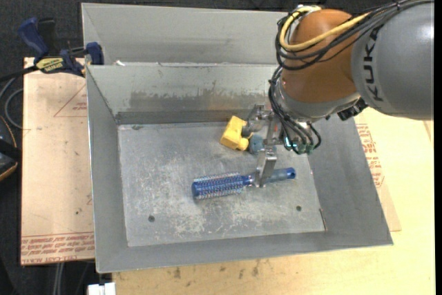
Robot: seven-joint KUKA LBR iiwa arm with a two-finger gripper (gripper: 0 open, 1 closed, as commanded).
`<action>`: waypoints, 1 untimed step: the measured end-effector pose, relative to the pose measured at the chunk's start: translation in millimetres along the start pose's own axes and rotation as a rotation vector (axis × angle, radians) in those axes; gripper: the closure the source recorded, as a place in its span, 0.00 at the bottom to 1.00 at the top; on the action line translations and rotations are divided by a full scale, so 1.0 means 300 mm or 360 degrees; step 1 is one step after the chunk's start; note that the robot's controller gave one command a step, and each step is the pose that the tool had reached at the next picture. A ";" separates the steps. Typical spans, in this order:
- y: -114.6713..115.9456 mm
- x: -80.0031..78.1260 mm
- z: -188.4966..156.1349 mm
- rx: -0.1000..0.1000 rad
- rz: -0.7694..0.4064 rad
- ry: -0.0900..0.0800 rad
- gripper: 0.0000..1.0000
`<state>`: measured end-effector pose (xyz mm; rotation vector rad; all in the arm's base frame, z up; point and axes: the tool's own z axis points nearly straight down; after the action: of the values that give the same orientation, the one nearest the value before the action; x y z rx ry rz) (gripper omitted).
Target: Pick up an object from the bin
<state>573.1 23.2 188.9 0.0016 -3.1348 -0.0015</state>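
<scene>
Nearest, the blue hairbrush lies flat on the bin floor, just in front of the yellow block. The gripper is down at the brush's neck, between block and brush, and whether the fingers are open or closed I cannot tell. The brush looks light and stiff, with a smooth, probably slippery handle. I'd take the neck, not the springy bristles. The block sits close behind, so there's little room.

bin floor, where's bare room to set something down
Bare: in the grey metal bin, the left floor up to the blue bristled brush, and the front strip below it. Crowded: centre right, around brush, yellow block and gripper.
</scene>
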 end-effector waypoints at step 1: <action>0.012 0.147 0.377 0.0000 -0.0325 -0.0031 0.00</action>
<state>528.2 26.8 76.1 0.3233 -3.1378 -0.0023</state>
